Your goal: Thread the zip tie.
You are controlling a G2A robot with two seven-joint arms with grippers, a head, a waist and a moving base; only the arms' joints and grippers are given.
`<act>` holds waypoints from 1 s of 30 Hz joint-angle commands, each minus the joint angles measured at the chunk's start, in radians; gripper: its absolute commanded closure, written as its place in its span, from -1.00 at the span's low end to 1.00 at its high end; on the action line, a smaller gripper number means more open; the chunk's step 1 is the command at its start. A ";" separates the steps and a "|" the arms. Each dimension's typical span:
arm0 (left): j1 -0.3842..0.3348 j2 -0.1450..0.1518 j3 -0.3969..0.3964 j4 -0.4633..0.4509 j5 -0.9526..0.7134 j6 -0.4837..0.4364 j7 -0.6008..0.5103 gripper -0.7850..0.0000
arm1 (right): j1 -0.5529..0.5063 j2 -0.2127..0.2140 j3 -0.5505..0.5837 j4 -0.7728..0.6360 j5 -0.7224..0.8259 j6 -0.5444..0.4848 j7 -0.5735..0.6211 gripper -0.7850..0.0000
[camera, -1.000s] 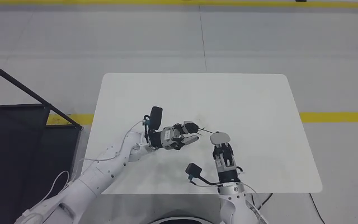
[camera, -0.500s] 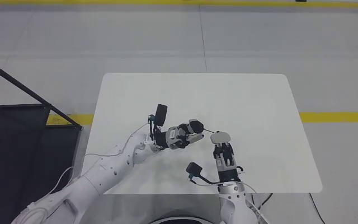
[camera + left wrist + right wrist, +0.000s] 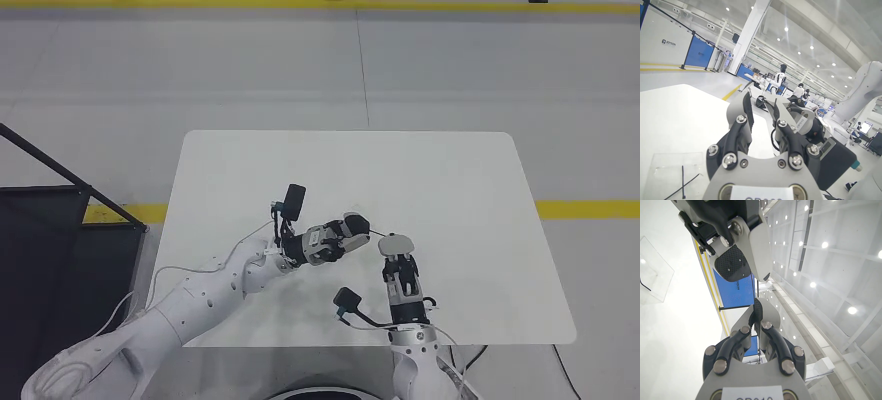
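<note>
Clear tray (image 3: 676,161) sits on the table (image 3: 450,180). Two spare black ties (image 3: 683,179) lie crossed inside it. The tray's place on the table is hard to make out from above.

Both grippers hang over the table's near-middle, tips close together. Right gripper (image 3: 756,306) is clamped on the zip tie (image 3: 372,233). Left gripper (image 3: 761,108) has its fingers spread. Cannot tell whether either of the left gripper's pads touches the tie.

The tie is thin, and its head and tip are too small to tell apart. Part of it is hidden between the right gripper's pads. Its long axis runs roughly along the table's width, from the right gripper's tips toward the left gripper.
</note>
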 commanded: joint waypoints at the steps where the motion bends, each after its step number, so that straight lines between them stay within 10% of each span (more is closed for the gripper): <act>1: -0.005 0.000 0.010 0.002 -0.007 0.000 0.002 0.29 | 0.007 0.005 -0.009 0.001 0.000 -0.004 0.012 1.00; 17: -0.039 0.000 0.066 0.026 -0.019 0.000 0.043 1.00 | 0.074 0.047 -0.097 0.007 0.000 -0.029 0.121 1.00; 24: -0.046 0.000 0.074 0.032 0.008 0.000 0.079 1.00 | 0.097 0.060 -0.127 0.011 0.000 -0.033 0.153 1.00; 26: -0.046 0.002 0.073 0.034 0.024 0.000 0.094 1.00 | 0.101 0.062 -0.132 0.012 0.000 -0.031 0.157 0.33; 29: -0.045 0.004 0.069 0.037 0.052 0.000 0.120 1.00 | 0.103 0.062 -0.134 0.012 0.000 -0.025 0.162 0.07; 30: -0.044 0.005 0.066 0.038 0.066 0.000 0.130 1.00 | 0.102 0.062 -0.134 0.011 0.000 -0.019 0.162 -0.41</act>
